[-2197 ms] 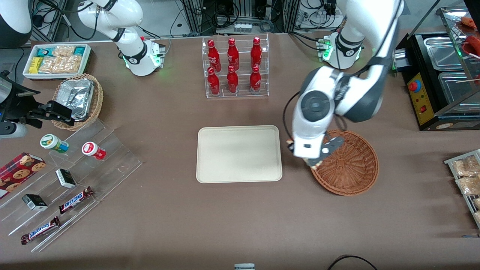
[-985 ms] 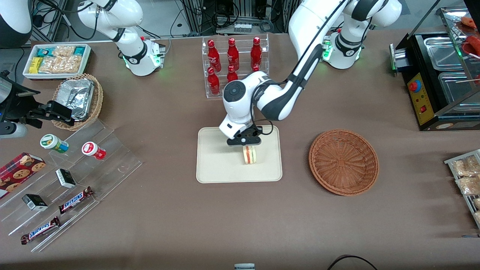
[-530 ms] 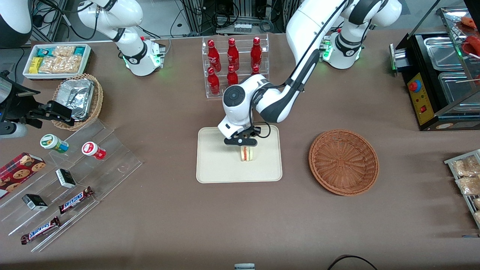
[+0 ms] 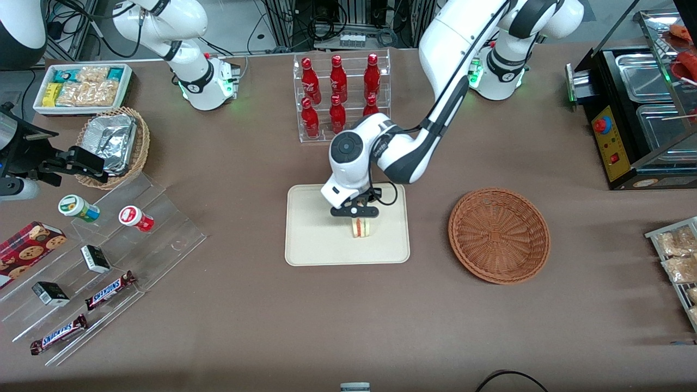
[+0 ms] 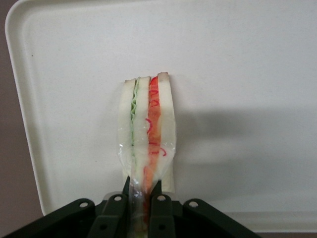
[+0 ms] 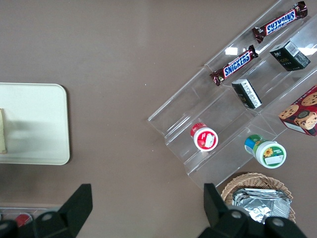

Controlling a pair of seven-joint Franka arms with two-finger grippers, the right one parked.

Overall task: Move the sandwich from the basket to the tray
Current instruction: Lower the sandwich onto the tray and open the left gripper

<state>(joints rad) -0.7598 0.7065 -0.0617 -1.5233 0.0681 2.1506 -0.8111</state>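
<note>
Gripper (image 4: 360, 214) has lowered the clamped sandwich (image 4: 361, 227) onto the tray (image 4: 310, 245).

Brown worktop (image 4: 245, 305). The tool (image 4: 356, 213) hangs over the cream tray (image 4: 316, 245), which lies flat on it. The reddish-brown wicker basket (image 4: 499, 235) sits apart from the tool, toward the working arm's end. The acrylic rack of red bottles (image 4: 342, 98) stands farther from the camera than the tool. The clear stepped snack display (image 4: 109, 261) lies toward the parked arm's end.

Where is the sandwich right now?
The sandwich stands on the tray, pinched in the gripper, with the empty basket beside the tray toward the working arm's end.
</note>
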